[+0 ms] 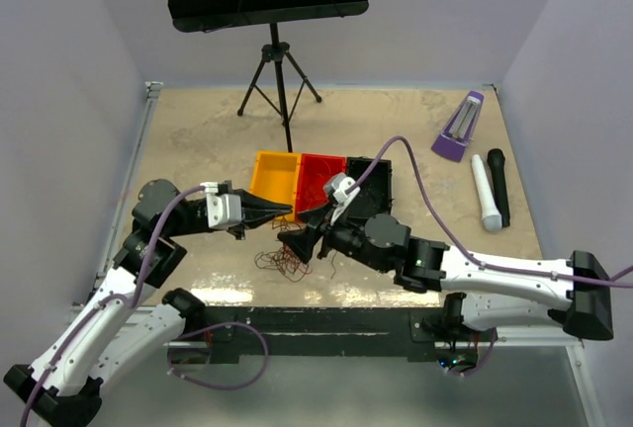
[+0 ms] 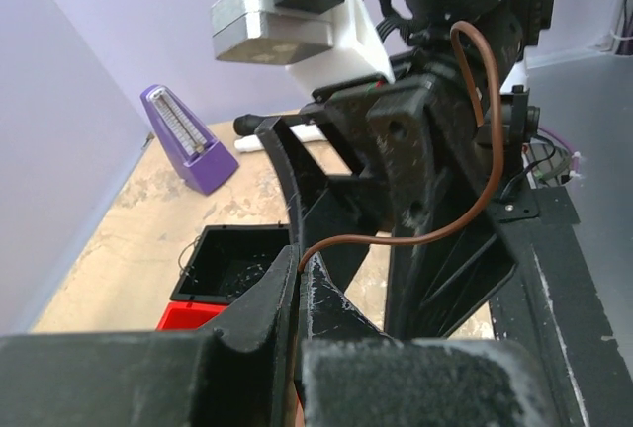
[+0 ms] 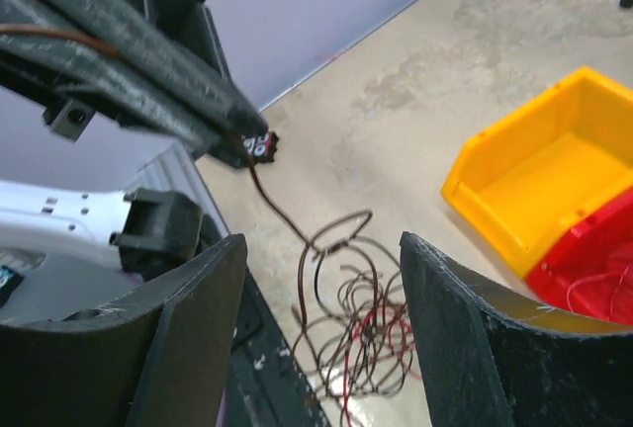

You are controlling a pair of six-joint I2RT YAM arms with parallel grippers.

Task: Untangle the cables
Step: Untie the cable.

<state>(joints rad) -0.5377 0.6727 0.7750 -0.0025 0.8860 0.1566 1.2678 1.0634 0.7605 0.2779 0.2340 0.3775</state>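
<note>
The right gripper hangs empty, jaws apart, high above the cables, a loopy clump on the table near the yellow bin. The left gripper is pinched on one brown wire trailing into the clump. A few strands lie in the red bin, so most of the untangling seems left.
</note>
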